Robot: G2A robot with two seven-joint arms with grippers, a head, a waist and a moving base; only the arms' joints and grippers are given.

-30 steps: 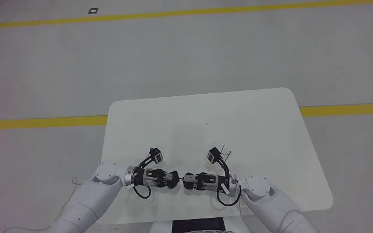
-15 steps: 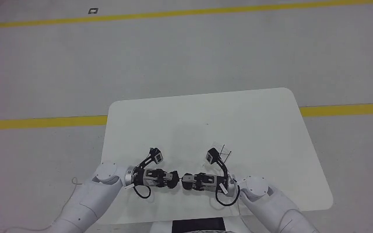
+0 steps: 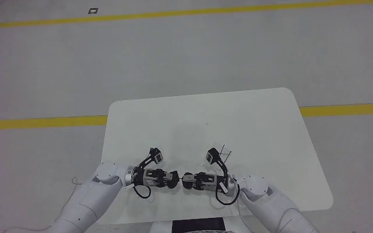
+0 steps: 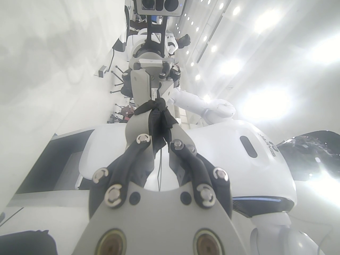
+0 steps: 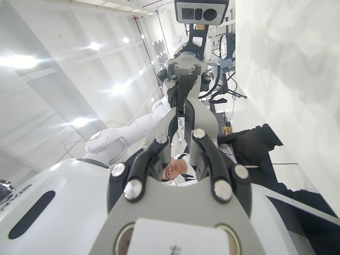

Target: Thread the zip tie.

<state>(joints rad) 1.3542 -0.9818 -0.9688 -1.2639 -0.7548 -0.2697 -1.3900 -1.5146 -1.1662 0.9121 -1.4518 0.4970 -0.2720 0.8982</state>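
My two grippers face each other tip to tip just above the table's near edge. In the top view, the left gripper (image 3: 174, 179) and the right gripper (image 3: 187, 180) almost touch, with the thin zip tie (image 3: 182, 177) bridging the small gap. In the left wrist view, the left gripper (image 4: 156, 114) is shut on a dark piece. Beyond it the right gripper (image 4: 154, 100) pinches a small dark end of the zip tie (image 4: 153, 94). In the right wrist view, the right gripper (image 5: 182, 111) is shut at its tips, right against the left gripper (image 5: 183, 91). How the tie's ends sit is hidden by the fingers.
The white table (image 3: 245, 116) stretches away from the grippers, with a tiny dark speck (image 3: 206, 123) near its middle. Its near edge lies just below the arms. Grey floor with yellow lines (image 3: 52, 122) surrounds the table.
The right gripper has closed a little. The left arm has stayed put.
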